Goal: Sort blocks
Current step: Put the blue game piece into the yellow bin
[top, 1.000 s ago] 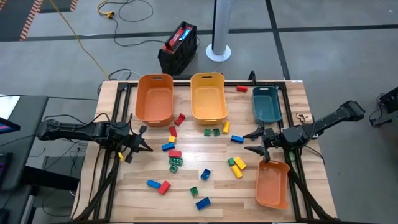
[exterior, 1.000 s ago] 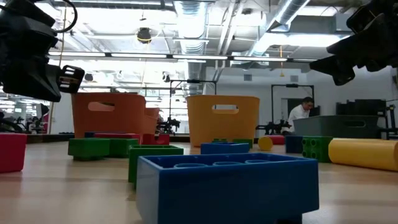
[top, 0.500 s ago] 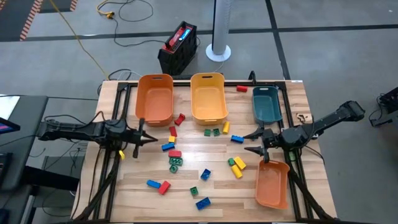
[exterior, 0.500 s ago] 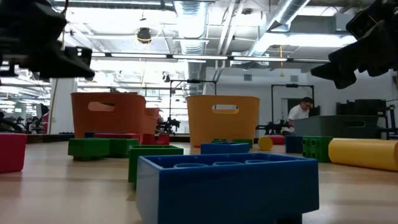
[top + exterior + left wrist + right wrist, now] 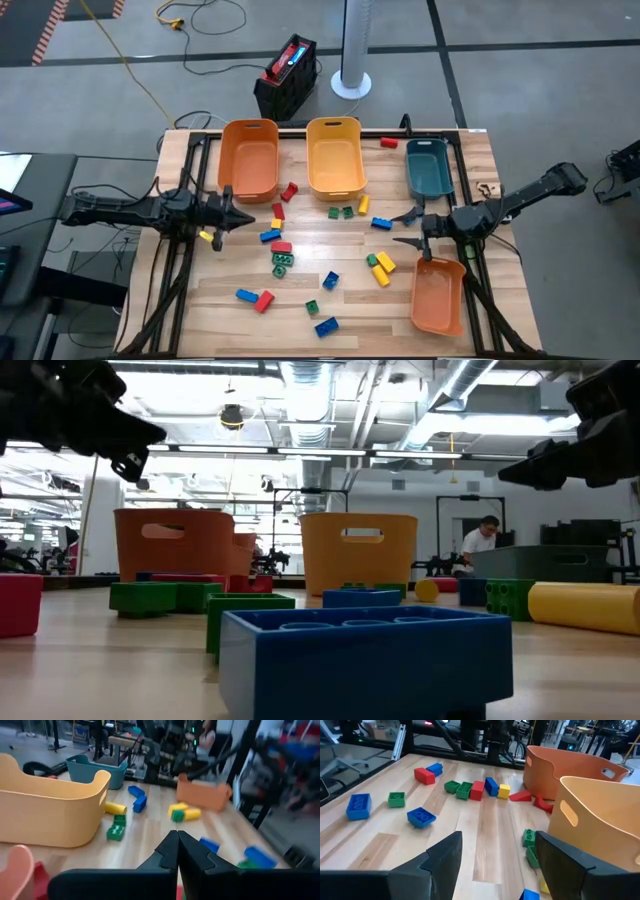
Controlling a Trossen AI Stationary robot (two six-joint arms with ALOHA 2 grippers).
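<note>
Small red, blue, green and yellow blocks [image 5: 282, 262] lie scattered on the middle of the wooden table. In the low view a blue block [image 5: 365, 655] lies closest to the camera. My left gripper [image 5: 248, 220] is shut and empty. It hovers above the table near its left side, pointing at a blue, yellow and red cluster [image 5: 272, 235]; the closed fingertips [image 5: 177, 851] show in the left wrist view. My right gripper [image 5: 405, 228] is open and empty. It hovers on the right side beside a blue block [image 5: 381, 223], with its fingers [image 5: 445, 857] wide apart.
An orange bin [image 5: 248, 158], a yellow-orange bin [image 5: 335, 153] and a teal bin [image 5: 428, 166] stand along the far edge. Another orange bin [image 5: 438, 293] sits at the near right, just under my right arm. One red block [image 5: 388, 143] lies between the far bins. A person [image 5: 483, 540] is in the room behind.
My left gripper has risen and moved toward the far edge and a little toward the table's right. It has turned about its axis, and its fingers have stayed shut. The blocks have stayed where they were.
</note>
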